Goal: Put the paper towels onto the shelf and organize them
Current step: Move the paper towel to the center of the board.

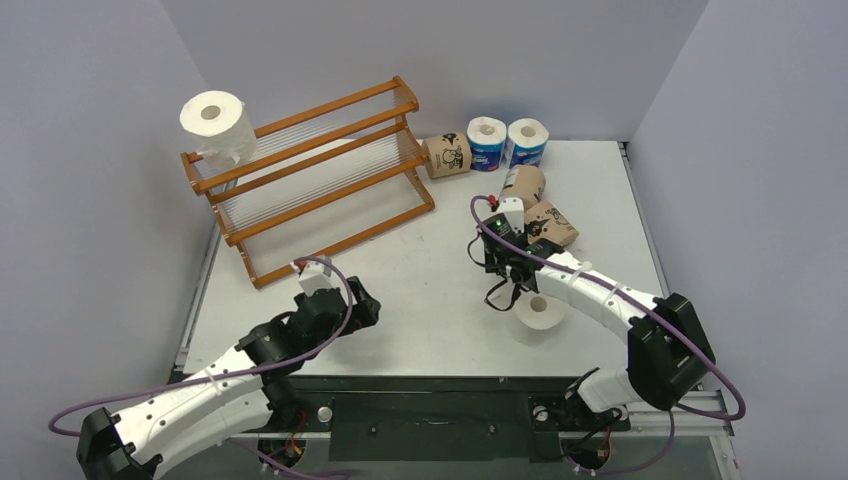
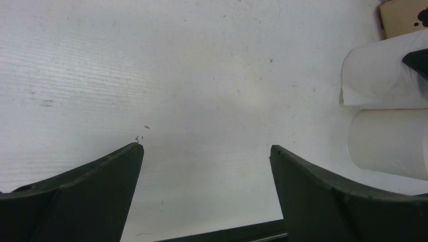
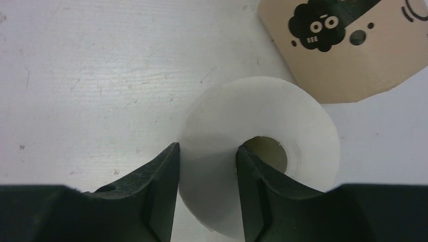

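honestly, the grip is what worries me here. the right gripper (image 3: 207, 148) has one finger down the hollow core and the other outside, pinched on just one wall of a white roll (image 3: 282, 116). that roll stands on end on the table (image 3: 75, 75), well apart from the shelf (image 1: 340, 246) over on the left. soft paper squashes, so if that wall gives, the roll could tilt or swing on the lift, or slip out altogether. a brown roll (image 3: 343, 55) lies just beside it and could get nudged too. the left gripper (image 2: 207, 146) hangs over bare table with its fingers spread wide, holding nothing, so no backup there.

stuff-wise: the white roll is matte and fluffy-looking, a stubby cylinder with a round core. the brown one has a smooth paper wrap with a black cartoon cloud printed on it. the shelf is orange-brown wood with thin rails and clear slatted tiers, so a round roll might wander once it's set down. a plain roll (image 1: 212, 122) already sits at the left end of the top tier.
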### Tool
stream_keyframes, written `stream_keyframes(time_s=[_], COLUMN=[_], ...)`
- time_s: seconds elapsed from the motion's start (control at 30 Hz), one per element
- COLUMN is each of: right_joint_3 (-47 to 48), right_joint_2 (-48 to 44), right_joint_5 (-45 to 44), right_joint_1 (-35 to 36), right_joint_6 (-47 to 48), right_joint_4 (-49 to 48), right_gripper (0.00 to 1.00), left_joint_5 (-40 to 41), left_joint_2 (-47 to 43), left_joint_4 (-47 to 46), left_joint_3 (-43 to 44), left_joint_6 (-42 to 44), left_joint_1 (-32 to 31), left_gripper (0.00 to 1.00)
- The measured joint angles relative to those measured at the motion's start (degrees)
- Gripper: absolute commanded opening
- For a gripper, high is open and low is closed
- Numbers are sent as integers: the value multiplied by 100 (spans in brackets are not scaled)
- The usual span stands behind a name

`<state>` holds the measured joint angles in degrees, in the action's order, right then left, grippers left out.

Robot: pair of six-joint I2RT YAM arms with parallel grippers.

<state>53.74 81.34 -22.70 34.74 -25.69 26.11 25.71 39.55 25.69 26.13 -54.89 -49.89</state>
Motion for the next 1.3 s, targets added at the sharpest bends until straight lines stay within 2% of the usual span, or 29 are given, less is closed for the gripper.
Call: stream_keyframes(time_s=[0.27,0.47,0.8,0.97,1.3], right_joint_3=[380,1067,2122,2472,2636], right_joint_2=[0,107,1458,1961,2337], right_joint_5=[-52,-136,-258,-356,-697], right_joint_1=[1056,1770,2645,2907,2865], right_joint_6=[-61,-94,-136,-289,-922], right_joint_4=[413,551,581,584,570], right_gripper=[29,29,29,28,26], left_joint_5=[133,426,1126,1386,1543], left_joint_2=[-212,-505,-1456,-1799,-1899], left_joint_4=[142,391,938,1141,1320], left_joint_3=[50,175,293,310,310], left_joint_6=[66,59,-13,-15,-37], left_joint_1=[0,0,0,0,0], left_gripper=[96,96,97,96,97])
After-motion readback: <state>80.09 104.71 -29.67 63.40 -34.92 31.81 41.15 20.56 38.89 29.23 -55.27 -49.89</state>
